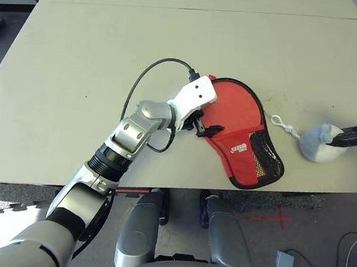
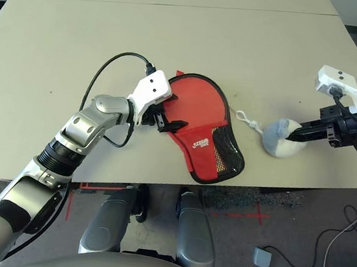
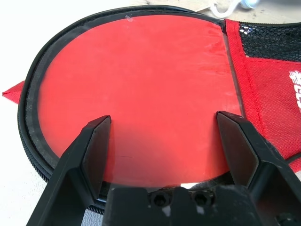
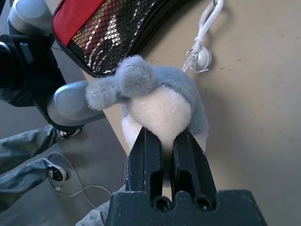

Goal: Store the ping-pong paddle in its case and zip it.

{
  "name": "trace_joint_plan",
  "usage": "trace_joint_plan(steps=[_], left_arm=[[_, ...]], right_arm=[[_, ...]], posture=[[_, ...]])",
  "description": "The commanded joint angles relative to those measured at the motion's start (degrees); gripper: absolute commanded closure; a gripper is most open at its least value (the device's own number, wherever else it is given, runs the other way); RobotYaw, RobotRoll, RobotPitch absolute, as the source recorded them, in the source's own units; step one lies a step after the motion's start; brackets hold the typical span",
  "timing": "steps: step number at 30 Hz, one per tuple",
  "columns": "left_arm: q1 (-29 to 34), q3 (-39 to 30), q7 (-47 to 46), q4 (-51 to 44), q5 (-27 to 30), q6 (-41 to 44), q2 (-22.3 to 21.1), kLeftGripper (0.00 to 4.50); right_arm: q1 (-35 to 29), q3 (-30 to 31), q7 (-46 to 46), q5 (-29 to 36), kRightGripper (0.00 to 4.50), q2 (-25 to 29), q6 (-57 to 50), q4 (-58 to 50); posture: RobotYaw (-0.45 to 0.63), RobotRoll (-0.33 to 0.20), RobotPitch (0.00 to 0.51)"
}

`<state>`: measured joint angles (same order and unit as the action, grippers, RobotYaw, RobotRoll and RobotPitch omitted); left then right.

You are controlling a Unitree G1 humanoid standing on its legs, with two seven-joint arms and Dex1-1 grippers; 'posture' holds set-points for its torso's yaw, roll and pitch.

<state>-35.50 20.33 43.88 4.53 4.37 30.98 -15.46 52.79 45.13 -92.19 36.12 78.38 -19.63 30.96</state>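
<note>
Currently the case (image 1: 246, 142) lies flat near the table's (image 1: 76, 62) front edge, with the round red face of the ping-pong paddle (image 3: 136, 89) seated inside its black-bound rim (the handle is apparently hidden under the red flap with the white logo). The left gripper (image 3: 169, 146) hovers at the paddle's edge with its fingers (image 3: 96, 150) spread wide, holding nothing. Well to the right of the case, the right gripper (image 4: 165, 162) is pinched onto a grey-and-white plush toy (image 4: 155, 101), whose white cord (image 1: 282, 125) trails toward the case
</note>
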Motion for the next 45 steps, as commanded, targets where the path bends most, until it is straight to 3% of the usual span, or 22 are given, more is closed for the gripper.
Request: trace_joint_plan(steps=[1, 7, 14, 17, 20, 29, 32, 36, 39, 45], left_arm=[[2.42, 3.40, -0.13, 5.01, -2.30, 1.89, 0.02, 0.00], [2.71, 3.32, -0.65, 6.90, -2.67, 0.87, 0.38, 0.00], [2.57, 3.12, -1.11, 8.81, -3.01, -0.40, 0.56, 0.00], [2.39, 2.80, -1.18, 8.84, -2.88, -0.89, 0.63, 0.00], [2.28, 1.43, -0.07, 6.09, -0.90, -0.41, 0.58, 0.00], [2.05, -6.05, 4.54, -5.70, 7.21, 4.87, -3.30, 0.00], [1.69, -10.74, 4.80, -8.72, 11.19, 7.27, -4.79, 0.00], [1.09, -19.24, 0.97, -8.17, 14.81, 7.18, -5.04, 0.00], [0.41, -25.80, -5.00, -4.97, 15.23, 4.73, -4.30, 0.00], [1.03, -37.53, -18.77, 2.69, 13.53, -6.74, -2.87, 0.00]], right_arm=[[-1.34, 3.02, -0.31, 4.37, 4.48, 3.30, -1.21, -4.19], [-2.80, 4.62, -0.31, 8.33, 4.48, 6.22, -1.35, -9.03], [-3.34, 5.80, -0.31, 8.37, 4.48, 7.17, -0.45, -10.66], [-1.92, 3.44, -0.31, 2.51, 4.48, 2.64, 0.69, -4.18], [0.02, 2.46, -0.31, -0.59, 3.51, 0.16, -0.63, 0.30], [0.77, 3.40, -0.31, 1.72, 0.09, 3.14, -3.00, 0.16], [1.01, 1.31, -0.31, 5.29, 0.04, 3.03, -5.04, 2.25], [0.21, -4.83, -0.31, 7.41, 0.04, -1.73, -4.88, 12.04], [1.81, -15.51, 1.21, 4.61, 0.04, -10.05, -1.07, 23.71], [2.67, -35.30, 23.60, 0.48, 0.04, -22.45, 12.08, 35.93]], posture=[[-0.09, 0.000, 0.271], [-0.09, 0.000, 0.268], [-0.09, 0.000, 0.257], [-0.09, 0.000, 0.254], [-0.08, 0.000, 0.247], [-0.08, 0.000, 0.232], [-0.07, 0.000, 0.224], [-0.06, 0.000, 0.203], [-0.05, 0.000, 0.192], [-0.03, 0.000, 0.189]])
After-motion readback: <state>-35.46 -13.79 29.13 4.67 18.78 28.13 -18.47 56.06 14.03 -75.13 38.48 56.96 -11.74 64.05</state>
